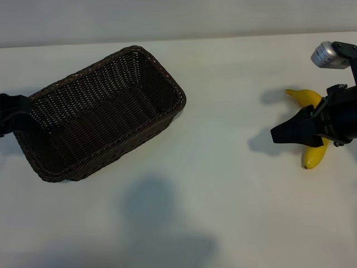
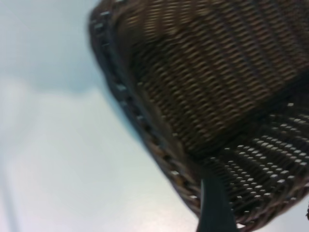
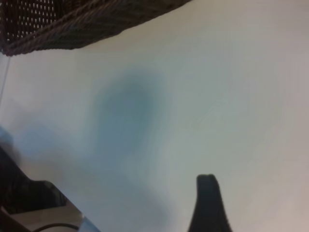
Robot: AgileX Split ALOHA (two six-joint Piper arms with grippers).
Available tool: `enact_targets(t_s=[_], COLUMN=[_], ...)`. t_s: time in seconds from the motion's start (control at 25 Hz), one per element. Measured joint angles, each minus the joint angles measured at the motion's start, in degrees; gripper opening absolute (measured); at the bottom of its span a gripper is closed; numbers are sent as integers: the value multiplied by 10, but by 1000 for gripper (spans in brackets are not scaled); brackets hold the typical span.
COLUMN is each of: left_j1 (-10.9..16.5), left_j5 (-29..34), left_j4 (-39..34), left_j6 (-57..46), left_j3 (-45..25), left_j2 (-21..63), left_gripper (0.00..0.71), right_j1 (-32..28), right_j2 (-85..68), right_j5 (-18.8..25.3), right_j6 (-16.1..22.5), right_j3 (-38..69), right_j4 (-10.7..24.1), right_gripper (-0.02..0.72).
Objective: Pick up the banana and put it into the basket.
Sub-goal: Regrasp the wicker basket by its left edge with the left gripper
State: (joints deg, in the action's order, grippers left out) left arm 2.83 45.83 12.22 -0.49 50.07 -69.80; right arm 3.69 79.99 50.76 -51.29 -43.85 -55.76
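The right gripper (image 1: 277, 135) is seen at the right edge with its fingers parted and nothing between them, poised over the middle of the banana (image 1: 316, 156), which lies on the counter (image 1: 223, 212) well apart from the basket (image 1: 67, 171) at the left. The left gripper (image 1: 12, 111), also open and empty, sits at the basket's left end. The banana is judged light, smooth, curved and easily bruised; it is best taken gently across its thick middle.

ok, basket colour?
Dark brown woven wicker basket; shows best in the exterior view.
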Motion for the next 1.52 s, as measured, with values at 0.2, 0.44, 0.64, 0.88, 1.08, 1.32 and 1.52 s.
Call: enact_targets(t_s=[0.2,0.44,0.64,0.88,1.08,1.32,1.52], left_j1=[0,0,0,0,1,1,1], left_j5=[9,23,52,60,64,54,43], left_j4=[-36,-40,-44,-60,-91,-88,-88], left_j6=[-59,-109,-132,-172,-216,-231,-242], left_j3=[4,12,23,33,35,35,35], left_j2=[-41,-100,-134,-137,-137,-138,-138], left_gripper=[483,483,483,483,483,483,483], right_j1=[0,0,0,0,0,0,0], right_j2=[0,0,0,0,0,0,0], right_j5=[0,-2,-3,-3,-4,-4,-4], right_j6=[2,7,10,12,15,16,16], right_j3=[0,0,0,0,0,0,0], right_j4=[0,0,0,0,0,0,0], right_gripper=[505,504,504,504,504,504,504])
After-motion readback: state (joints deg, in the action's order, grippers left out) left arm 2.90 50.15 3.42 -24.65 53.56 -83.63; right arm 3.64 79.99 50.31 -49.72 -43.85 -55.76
